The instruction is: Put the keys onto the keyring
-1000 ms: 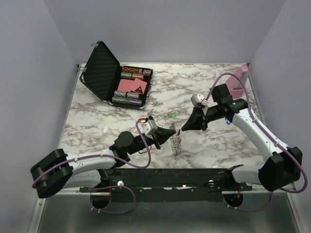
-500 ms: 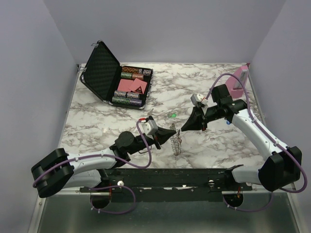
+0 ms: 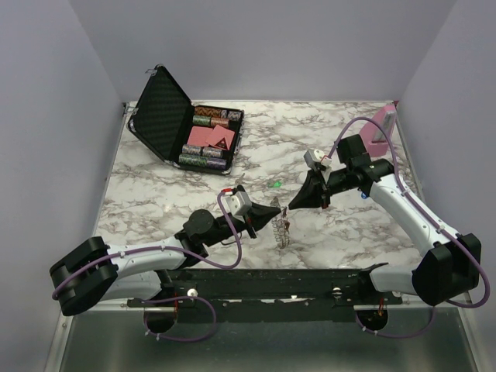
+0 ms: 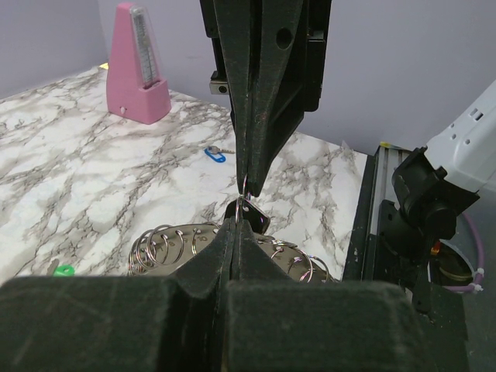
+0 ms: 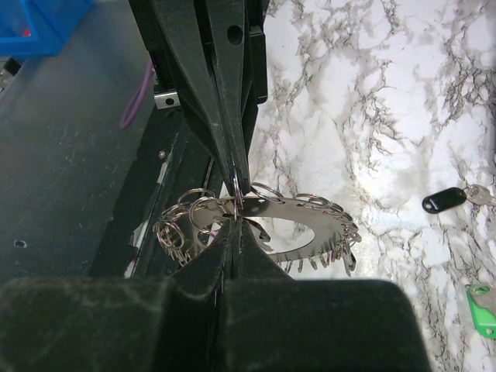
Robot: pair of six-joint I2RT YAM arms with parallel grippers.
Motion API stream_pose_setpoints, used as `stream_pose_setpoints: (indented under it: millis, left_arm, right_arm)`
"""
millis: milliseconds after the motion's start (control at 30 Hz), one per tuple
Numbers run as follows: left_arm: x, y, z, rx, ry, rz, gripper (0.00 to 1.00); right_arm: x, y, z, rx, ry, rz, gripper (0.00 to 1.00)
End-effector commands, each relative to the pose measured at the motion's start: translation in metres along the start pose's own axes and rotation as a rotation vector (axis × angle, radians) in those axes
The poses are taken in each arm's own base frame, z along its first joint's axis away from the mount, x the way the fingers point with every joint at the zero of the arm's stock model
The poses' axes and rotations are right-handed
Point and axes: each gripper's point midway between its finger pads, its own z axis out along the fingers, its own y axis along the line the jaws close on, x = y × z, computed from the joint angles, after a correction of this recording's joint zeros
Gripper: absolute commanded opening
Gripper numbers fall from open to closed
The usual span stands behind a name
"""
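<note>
Top: left hand [image 3: 277, 210] and right hand [image 3: 291, 204] meet tip to tip above the surface [image 3: 155, 186], keyring [image 3: 282, 231] just below the tips.
Left wrist: left hand [image 4: 237, 226] pressed together, pinching keyring [image 4: 182, 240]; blue key [image 4: 215, 155] lies well apart.
Right wrist: right hand [image 5: 232, 229] pressed together on keyring [image 5: 302, 219]; black key [image 5: 443, 202] and green key [image 5: 482, 298] lie apart.

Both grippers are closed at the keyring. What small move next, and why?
Both are shut tip to tip on one small loop of the keyring. I'd probably hold the left gripper steady and ease the right gripper back to spread that loop.
</note>
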Motion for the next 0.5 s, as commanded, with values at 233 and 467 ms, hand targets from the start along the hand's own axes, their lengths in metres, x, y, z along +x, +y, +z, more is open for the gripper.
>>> stream_pose_setpoints:
  millis: [233,467]
  left_arm:
    - [-0.0159,-0.0025,-0.0033,0.018,-0.058,0.016,0.00]
    - [-0.0160,-0.0035,-0.0052,0.024,-0.058,0.022,0.00]
  right_arm:
    - [-0.0021,0.0022,0.0012,-0.012,-0.004,-0.005,0.00]
    - [-0.0003,-0.0006,0.0027,-0.008,-0.009,0.017,0.00]
